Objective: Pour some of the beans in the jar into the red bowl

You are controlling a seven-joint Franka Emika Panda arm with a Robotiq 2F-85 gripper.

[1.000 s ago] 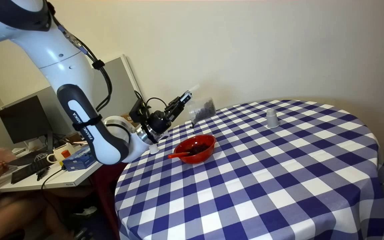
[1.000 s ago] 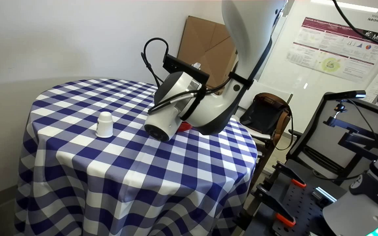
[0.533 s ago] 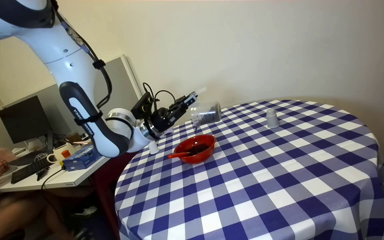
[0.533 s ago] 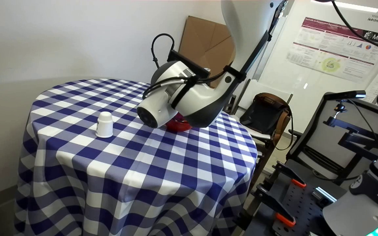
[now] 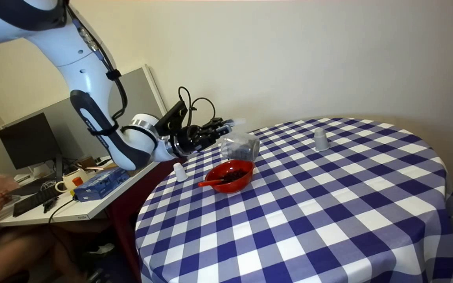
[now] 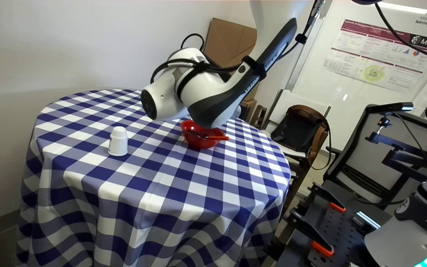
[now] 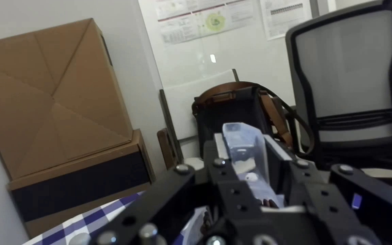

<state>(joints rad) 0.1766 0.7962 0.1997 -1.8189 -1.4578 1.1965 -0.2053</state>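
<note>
Hand [image 7: 249, 147]: clamped on the jar by what seems to be its clear handle, which fills the space between the pads in the wrist view. Keep that squeeze firm; the wrist should do the turning.
Jar [image 5: 239, 148]: off the desk [image 5: 309, 220], tipped onto its side, above or just behind the bowl's far rim. Touching or apart, I cannot tell. Which end is the mouth is hard to make out too, so make sure of it before tilting further.
Bowl [image 5: 243, 184]: upright on the desk. A light knock could slide it, so leave a gap under the jar.
Beans [image 5: 235, 175]: a dark mass lies in the bowl; some dark bits also show around the jar in the wrist view. Pouring looks well along, perhaps enough for "some".
Spoon [image 5: 210, 182]: leaning in the bowl, its end out over the rim. Best kept clear of it.
Cup [image 5: 180, 172]: below the hand in an exterior view, depth unsure; avoid dropping the wrist.
Pour: if more is wanted, bring the mouth over the bowl's middle and tip slowly. If not, right the jar while above the bowl, so loose beans fall inside.
</note>
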